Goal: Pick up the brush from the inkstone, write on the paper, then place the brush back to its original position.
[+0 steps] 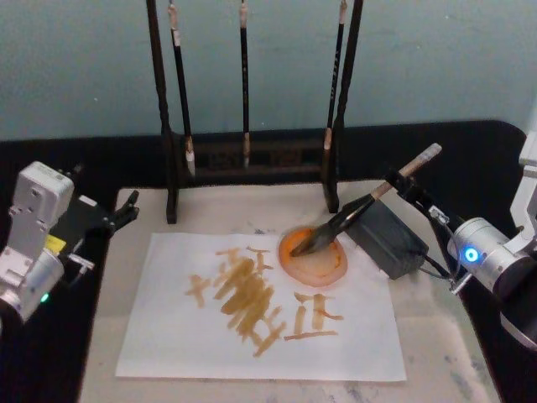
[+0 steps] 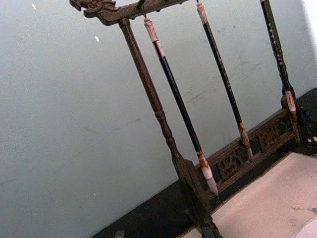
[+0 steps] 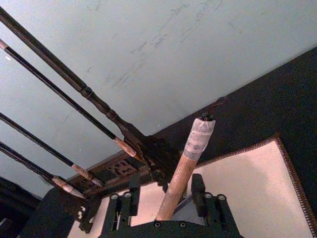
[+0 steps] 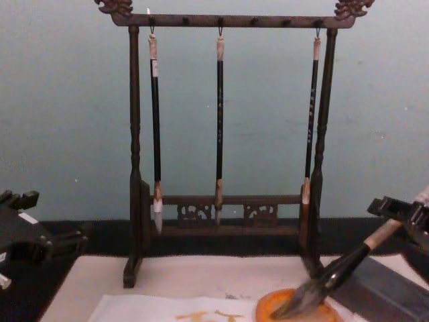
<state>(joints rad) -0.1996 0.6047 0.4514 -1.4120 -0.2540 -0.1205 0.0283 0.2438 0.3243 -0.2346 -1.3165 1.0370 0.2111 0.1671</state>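
The brush (image 1: 369, 204) lies tilted, its pale handle resting across the dark grey inkstone (image 1: 394, 248) and its bristles in an orange dish (image 1: 323, 267). My right gripper (image 1: 409, 195) stands open astride the upper handle; in the right wrist view the handle (image 3: 181, 173) passes between the two fingers (image 3: 198, 188), with a gap on one side. From the chest, the brush (image 4: 348, 265) slopes down into the dish (image 4: 295, 310), and the right gripper (image 4: 402, 216) is at the right edge. The white paper (image 1: 185, 336) carries orange-yellow strokes. My left gripper (image 1: 127, 210) sits open at the mat's left edge.
A dark wooden rack (image 1: 252, 155) with three thin hanging brushes (image 4: 219, 121) stands behind the paper. The beige mat (image 1: 453, 344) lies on a black table. The orange dish overlaps the paper's upper right corner.
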